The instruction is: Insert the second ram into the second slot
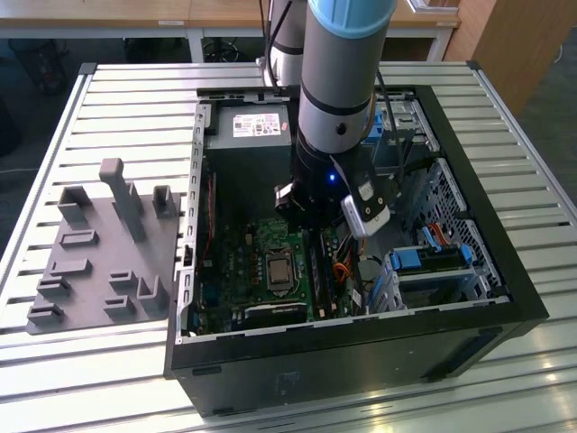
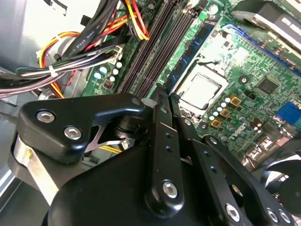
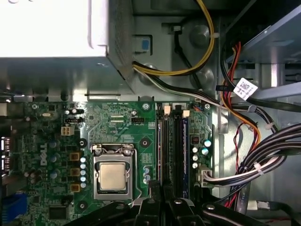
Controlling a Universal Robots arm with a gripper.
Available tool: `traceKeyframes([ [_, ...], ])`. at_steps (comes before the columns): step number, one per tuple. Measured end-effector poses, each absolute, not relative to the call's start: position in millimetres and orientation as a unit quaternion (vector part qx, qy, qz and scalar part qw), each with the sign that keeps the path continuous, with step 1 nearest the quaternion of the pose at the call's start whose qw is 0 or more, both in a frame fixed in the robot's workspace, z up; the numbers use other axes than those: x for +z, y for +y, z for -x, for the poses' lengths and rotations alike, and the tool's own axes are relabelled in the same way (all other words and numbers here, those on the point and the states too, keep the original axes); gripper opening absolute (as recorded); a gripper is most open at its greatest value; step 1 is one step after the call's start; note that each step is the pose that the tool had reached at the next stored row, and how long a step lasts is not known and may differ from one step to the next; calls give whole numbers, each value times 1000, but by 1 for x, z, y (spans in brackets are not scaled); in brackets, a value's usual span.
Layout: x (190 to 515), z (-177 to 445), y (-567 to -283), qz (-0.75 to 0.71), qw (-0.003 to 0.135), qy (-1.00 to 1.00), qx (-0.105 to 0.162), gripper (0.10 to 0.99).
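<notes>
Ram [image 2: 192, 52]: one dark-blue stick, seen in the second wrist view standing on edge along the slot bank [image 2: 155, 52], just beside the CPU socket [image 2: 201, 89]. Its long axis runs parallel to the slots and to the socket's near side. One end points away from the gripper [image 2: 160, 96] and the other reaches almost to the fingertips. I cannot tell whether it is fully seated or whether the tips touch it.

The gripper's two fingers are drawn together, with nothing visible between them.

In the first wrist view the bank [image 3: 171, 150] shows four parallel lanes, one of them blue. They run from the gripper [image 3: 161, 188] toward the power supply [image 3: 56, 28]. One CPU socket [image 3: 113, 176] sits beside them, and the cables [image 3: 254, 165] are on the other side.

In the exterior view the arm [image 1: 338, 81] reaches down into the one open case [image 1: 505, 271]. The gripper [image 1: 311, 221] is above the motherboard [image 1: 243, 262]. One grey fixture plate [image 1: 99, 244] lies outside the case, on the exterior view's left.
</notes>
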State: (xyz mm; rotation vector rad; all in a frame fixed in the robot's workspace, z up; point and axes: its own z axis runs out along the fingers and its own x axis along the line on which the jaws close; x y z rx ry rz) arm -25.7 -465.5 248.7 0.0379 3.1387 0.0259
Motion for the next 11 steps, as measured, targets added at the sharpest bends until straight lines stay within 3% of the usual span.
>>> traceKeyframes([
  [11,240,24,-466,-18,1,1000,8,137],
])
